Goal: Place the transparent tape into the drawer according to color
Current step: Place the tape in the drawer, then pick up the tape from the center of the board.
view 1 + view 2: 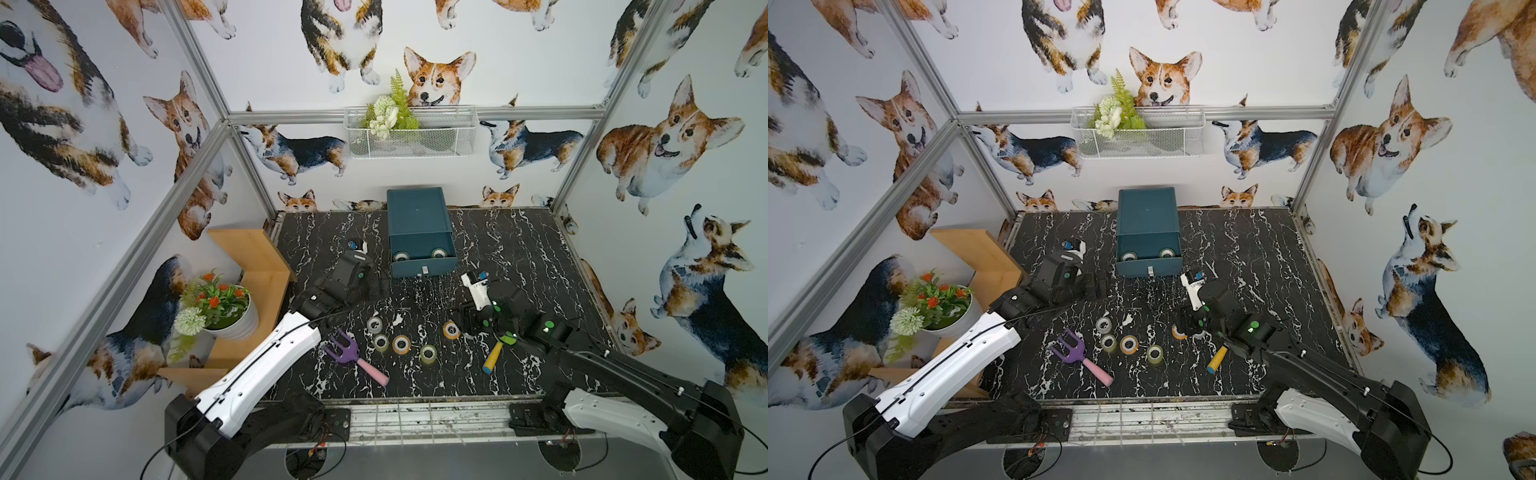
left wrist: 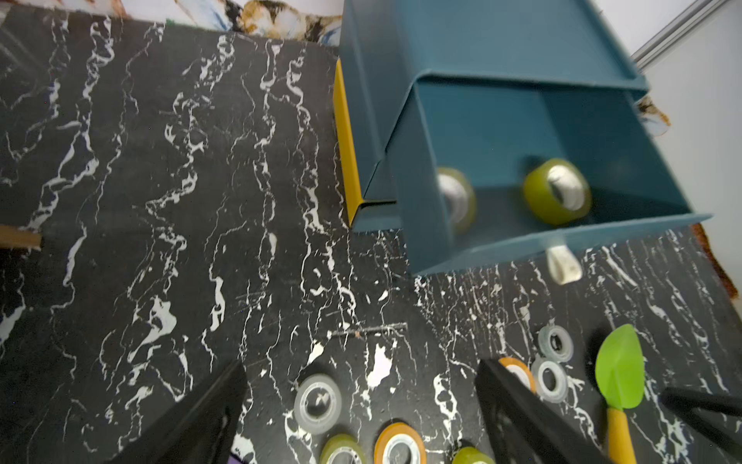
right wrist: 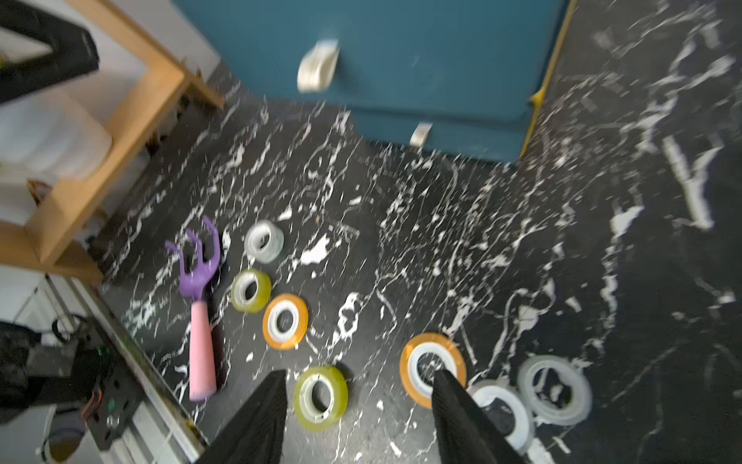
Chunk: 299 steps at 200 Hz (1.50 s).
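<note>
Robot lab test cell: aluminium frame, corgi-print walls, marbled tabletop.

Papered in corgi wallpaper behind a metal frame, with a wire basket at twelve o'clock, wooden shelf and flowerpot at nine, black marble tabletop below.

The surface is black, veined white. The drawer is teal. Tape: yellow-green roll, orange roll, grey roll.
</note>
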Available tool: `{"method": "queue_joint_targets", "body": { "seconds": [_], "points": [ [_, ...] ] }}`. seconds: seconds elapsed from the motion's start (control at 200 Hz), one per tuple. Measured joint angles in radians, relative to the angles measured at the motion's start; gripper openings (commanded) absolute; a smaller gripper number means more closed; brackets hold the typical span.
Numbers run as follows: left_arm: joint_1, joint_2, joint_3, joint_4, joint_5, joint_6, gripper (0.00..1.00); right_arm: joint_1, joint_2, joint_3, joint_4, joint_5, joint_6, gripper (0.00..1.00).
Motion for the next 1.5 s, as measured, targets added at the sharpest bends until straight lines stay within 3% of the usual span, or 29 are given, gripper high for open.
{"method": "queue_joint_targets", "body": {
  "seconds": [0.185,0.51,0.851,1.496],
  "points": [
    [0.006,-0.017,-0.108,0.016,-0.003,-0.032,0.97,0.127,0.182,-0.009,-0.002,0.013,-0.024,0.68],
    [0.014,-0.043,-0.127,0.021,-0.025,-0.047,0.98,0.291,0.464,0.08,-0.007,0.098,-0.048,0.7],
    [0.023,-0.05,-0.142,0.021,-0.026,-0.045,0.98,0.302,0.554,0.112,-0.007,0.15,-0.048,0.7],
    [0.034,-0.058,-0.149,0.021,-0.023,-0.034,0.98,0.311,0.568,0.126,-0.005,0.173,-0.048,0.53]
  ]
}}
